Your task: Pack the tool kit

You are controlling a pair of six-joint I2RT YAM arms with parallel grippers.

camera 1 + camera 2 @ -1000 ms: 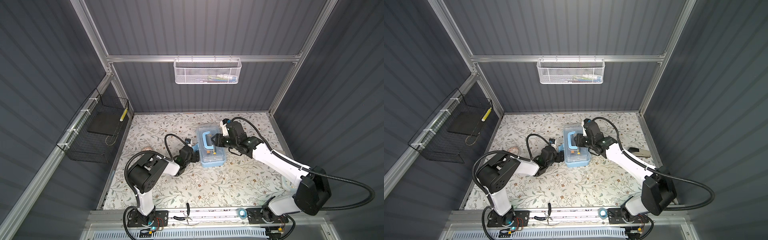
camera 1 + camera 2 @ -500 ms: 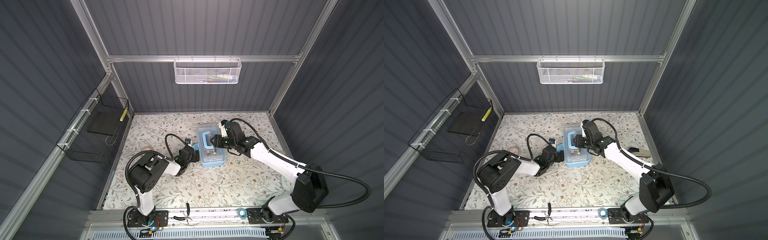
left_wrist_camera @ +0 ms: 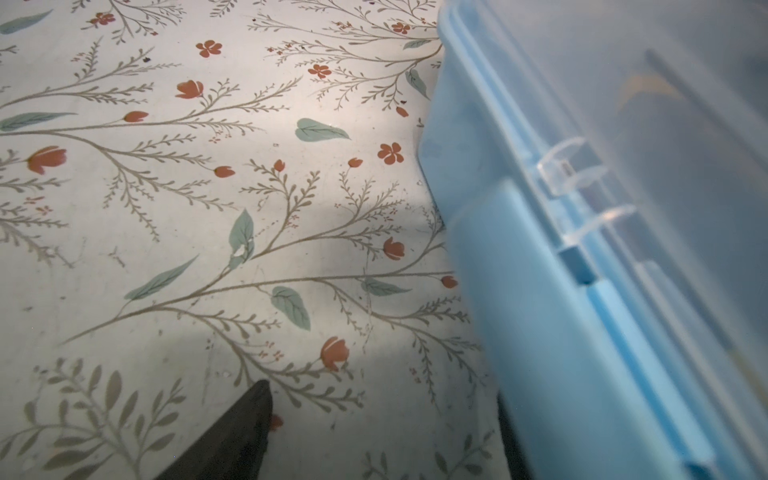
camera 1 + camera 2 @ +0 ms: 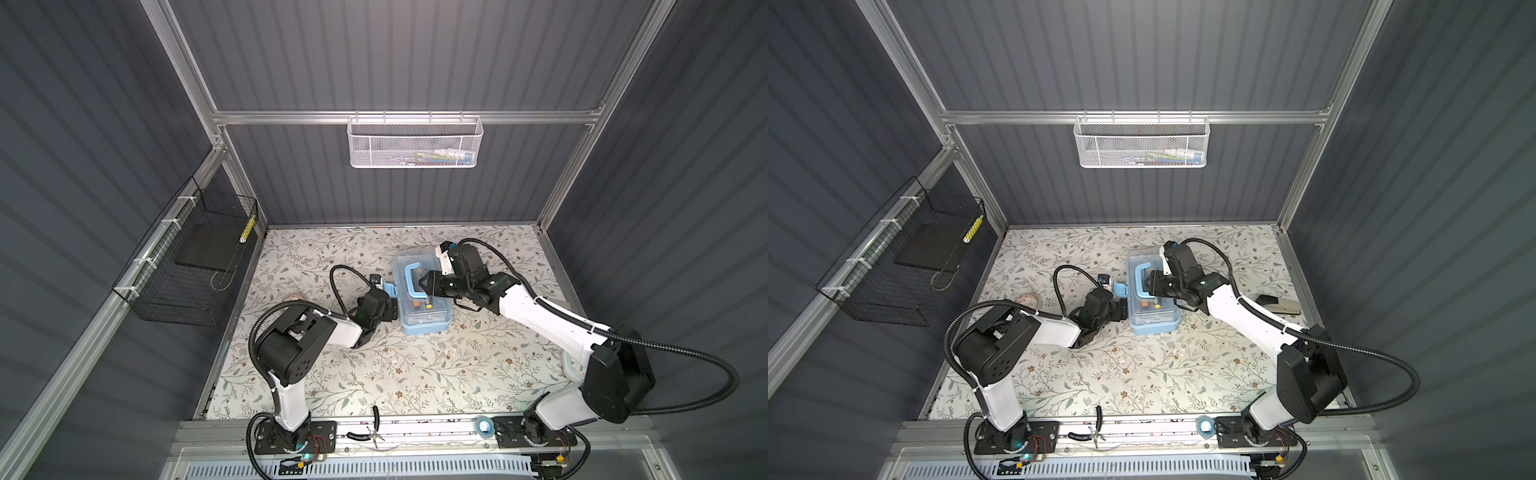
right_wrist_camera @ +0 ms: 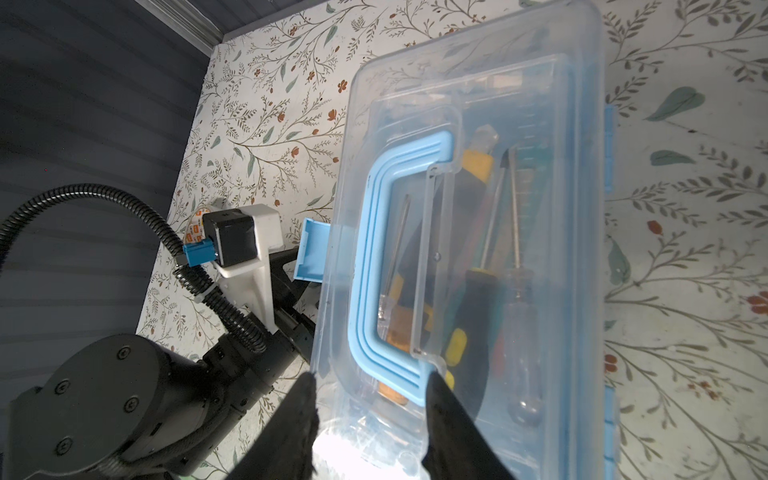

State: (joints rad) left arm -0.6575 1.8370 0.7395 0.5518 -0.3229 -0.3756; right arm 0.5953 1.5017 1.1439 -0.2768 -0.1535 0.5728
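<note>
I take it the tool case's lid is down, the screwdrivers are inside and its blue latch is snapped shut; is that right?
Not quite: the blue latch is flipped open, sticking out from the side of the tool case, as the right wrist view shows. The lid is down and the screwdrivers are inside.

The light-blue case (image 4: 428,322) lies flat just toward 1 o'clock of the table's (image 4: 374,374) middle, long sides running 12 to 6, clear lid (image 5: 552,104) down, blue handle (image 5: 363,257) folded flat on top, latch (image 5: 313,249) jutting out at 9 o'clock, screwdrivers (image 5: 473,316) showing inside.
</note>
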